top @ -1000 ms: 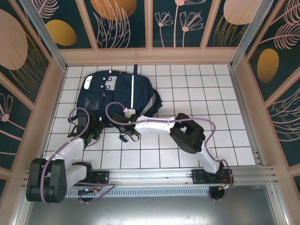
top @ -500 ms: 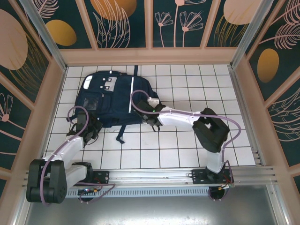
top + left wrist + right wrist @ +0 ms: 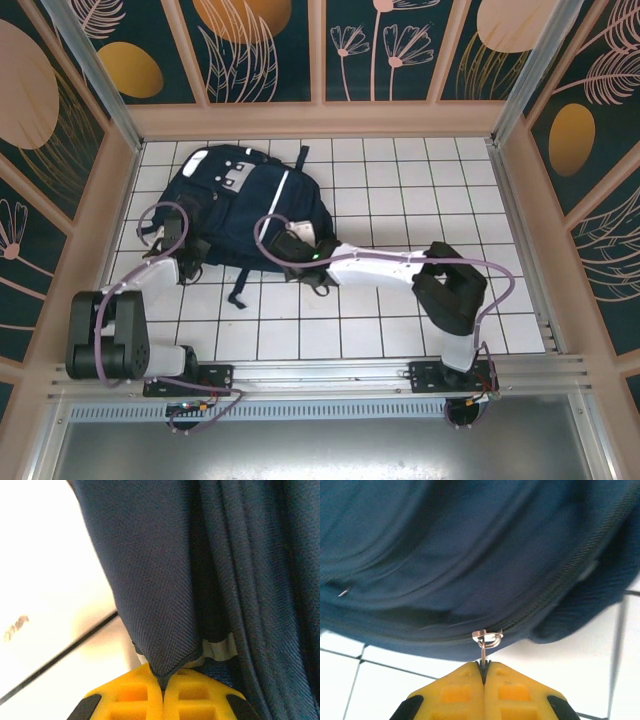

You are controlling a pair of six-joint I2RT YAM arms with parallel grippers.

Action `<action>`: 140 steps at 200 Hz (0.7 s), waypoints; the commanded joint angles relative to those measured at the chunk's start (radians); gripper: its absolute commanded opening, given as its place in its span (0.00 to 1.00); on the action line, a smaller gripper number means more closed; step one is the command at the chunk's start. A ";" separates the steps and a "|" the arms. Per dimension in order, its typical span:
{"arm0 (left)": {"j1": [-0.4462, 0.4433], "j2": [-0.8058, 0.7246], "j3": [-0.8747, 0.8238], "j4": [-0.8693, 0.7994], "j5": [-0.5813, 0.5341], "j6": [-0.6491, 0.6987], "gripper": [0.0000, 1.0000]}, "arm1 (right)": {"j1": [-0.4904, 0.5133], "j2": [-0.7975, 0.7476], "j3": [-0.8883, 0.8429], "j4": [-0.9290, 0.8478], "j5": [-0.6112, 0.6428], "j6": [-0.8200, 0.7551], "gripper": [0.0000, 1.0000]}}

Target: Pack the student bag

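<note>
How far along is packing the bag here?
Done: nothing loose lies on the white tiled table beside the large dark navy fabric backpack. In hand: jaws shut, left gripper pinches its fabric edge, right gripper the metal zipper pull. Remaining: probably running the zip.

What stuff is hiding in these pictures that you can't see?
- Inside of the student bag: top view, its navy fabric covers it.
- The left tool: left wrist view, the bottom edge cuts off its fingers; which part of the bag it pinches is too close to tell.
- The zipper: right wrist view, blurred past the zipper pull in the right tool; how far it is closed is unclear.
</note>
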 commanded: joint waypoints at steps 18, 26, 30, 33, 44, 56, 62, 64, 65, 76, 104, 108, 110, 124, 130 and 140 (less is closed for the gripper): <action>0.022 0.146 0.184 0.068 -0.002 0.081 0.00 | 0.074 0.147 0.188 -0.004 -0.103 -0.013 0.00; 0.022 0.155 0.207 0.057 0.013 0.090 0.03 | 0.080 0.181 0.230 -0.001 -0.120 -0.016 0.00; 0.022 0.154 0.215 0.054 0.018 0.093 0.05 | 0.084 0.195 0.248 -0.002 -0.125 -0.018 0.00; 0.022 0.151 0.217 0.055 0.024 0.097 0.08 | 0.086 0.205 0.261 -0.003 -0.130 -0.019 0.00; 0.022 0.134 0.220 0.053 0.044 0.102 0.26 | 0.090 0.231 0.299 -0.002 -0.138 -0.016 0.00; 0.022 0.111 0.227 0.035 0.067 0.110 0.38 | 0.090 0.247 0.314 0.000 -0.142 -0.009 0.00; 0.021 0.098 0.228 0.023 0.079 0.112 0.40 | 0.088 0.250 0.316 -0.004 -0.140 -0.006 0.00; 0.021 0.093 0.228 0.018 0.082 0.113 0.41 | 0.088 0.250 0.316 -0.004 -0.139 -0.004 0.00; 0.022 0.091 0.229 0.015 0.084 0.113 0.42 | 0.088 0.251 0.315 -0.004 -0.139 -0.003 0.00; 0.022 0.064 0.223 -0.013 0.115 0.114 0.50 | 0.083 0.250 0.309 -0.009 -0.136 0.002 0.00; 0.021 -0.034 0.122 -0.015 0.266 0.064 0.60 | 0.066 0.218 0.257 0.000 -0.122 0.011 0.00; 0.021 -0.052 0.102 -0.016 0.283 0.051 0.61 | 0.062 0.213 0.250 0.001 -0.118 0.015 0.00; 0.021 -0.061 0.091 -0.017 0.290 0.044 0.61 | 0.059 0.211 0.247 0.001 -0.118 0.016 0.00; 0.017 -0.130 0.010 -0.005 0.344 -0.003 0.60 | 0.048 0.199 0.226 0.006 -0.113 0.023 0.00; 0.013 -0.161 -0.026 0.000 0.361 -0.026 0.59 | 0.044 0.194 0.218 0.009 -0.111 0.026 0.00; 0.003 -0.212 -0.077 0.003 0.384 -0.060 0.59 | 0.040 0.188 0.208 0.015 -0.109 0.030 0.00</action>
